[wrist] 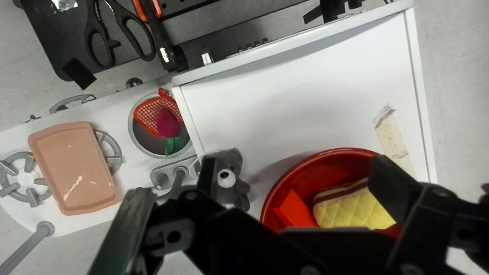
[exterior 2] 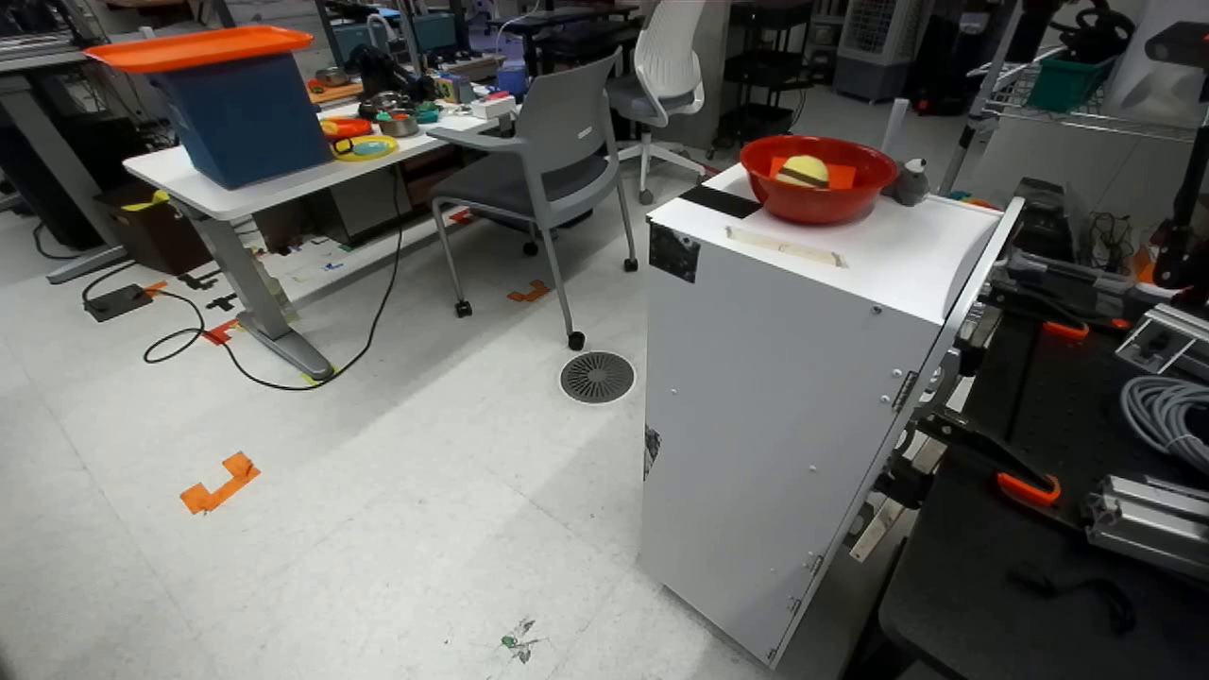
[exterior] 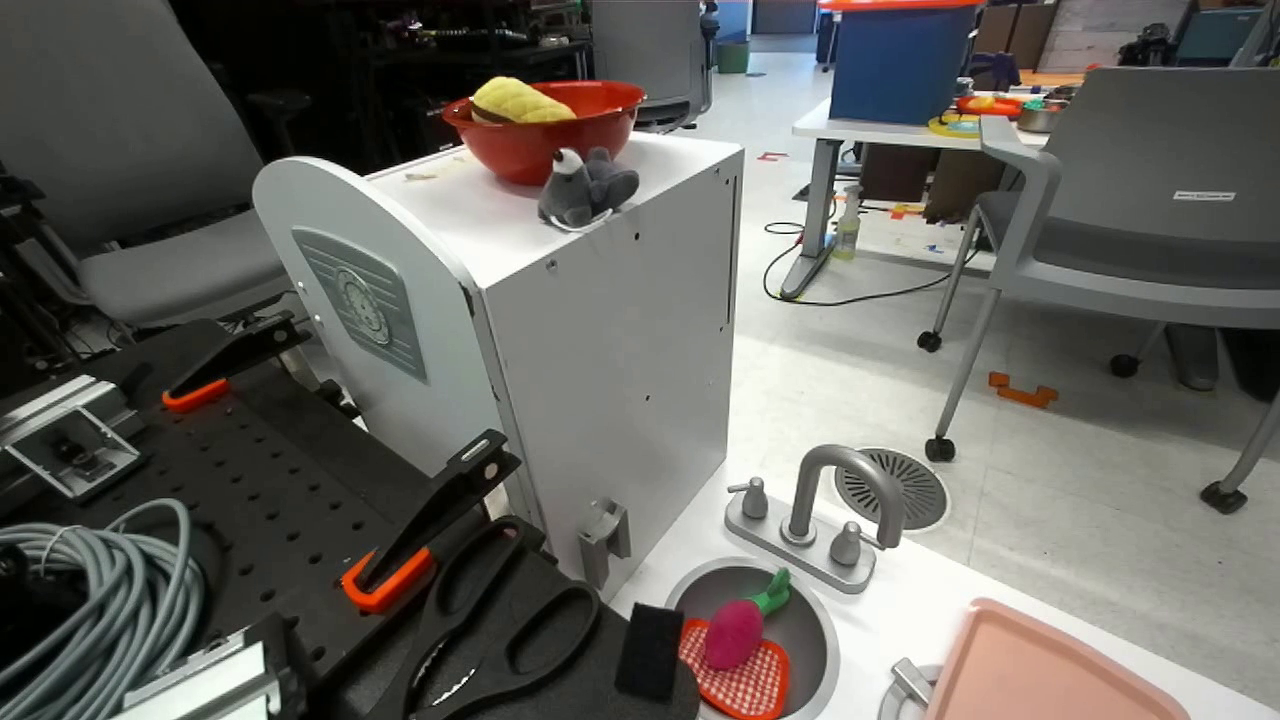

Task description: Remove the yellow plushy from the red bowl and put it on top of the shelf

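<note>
Fingers (wrist: 395, 187) spread wide, yellow plushy (wrist: 351, 210) in red bowl (wrist: 303, 181) — both partly hidden

You are in what looks like a lab: a perforated black bench (exterior: 300, 430) with clamps (exterior: 432, 512), coiled grey cable (exterior: 120, 640) and slotted metal profile (exterior 2: 1148, 524), wheeled office chairs (exterior: 1130, 200), orange marks (exterior 2: 227, 487) on the floor (exterior 2: 425, 529), and a sink-and-stove set (wrist: 112, 110).

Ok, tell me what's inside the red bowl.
Inside the red bowl are the yellow plushy and a bright orange-red piece. Whatever lies beneath the yellow plushy is covered, and in the wrist view the gripper hides part of the yellow plushy and of the red bowl.
</note>
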{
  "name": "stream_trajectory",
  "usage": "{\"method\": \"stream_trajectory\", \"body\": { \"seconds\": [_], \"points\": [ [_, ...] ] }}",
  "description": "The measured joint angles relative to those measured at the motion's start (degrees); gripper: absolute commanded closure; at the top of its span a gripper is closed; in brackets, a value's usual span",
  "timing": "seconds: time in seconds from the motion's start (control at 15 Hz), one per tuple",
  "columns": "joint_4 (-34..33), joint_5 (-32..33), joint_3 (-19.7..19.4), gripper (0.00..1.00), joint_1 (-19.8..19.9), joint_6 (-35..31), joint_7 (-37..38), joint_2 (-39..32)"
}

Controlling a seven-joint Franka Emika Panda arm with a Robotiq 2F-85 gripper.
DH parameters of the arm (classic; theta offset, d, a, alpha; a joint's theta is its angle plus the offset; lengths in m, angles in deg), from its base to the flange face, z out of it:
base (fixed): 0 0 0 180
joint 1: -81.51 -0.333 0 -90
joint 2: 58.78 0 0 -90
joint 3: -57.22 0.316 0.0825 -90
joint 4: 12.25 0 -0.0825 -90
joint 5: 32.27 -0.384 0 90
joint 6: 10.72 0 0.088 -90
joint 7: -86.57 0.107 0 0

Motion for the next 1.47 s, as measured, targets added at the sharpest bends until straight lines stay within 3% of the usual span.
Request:
{"method": "stream_trajectory", "body": {
  "seconds": [0.6, 1.0, 1.47],
  "points": [
    [-7.26, 1.90, -0.29, 0.00, 0.37, 0.39, 0.07, -11.22],
    [-8.62, 3.41, 0.04, 0.00, -0.11, -1.12, 0.07, -11.85],
    [-7.55, 2.23, 1.60, 0.00, -2.60, -8.41, -0.51, -12.31]
  ]
}}
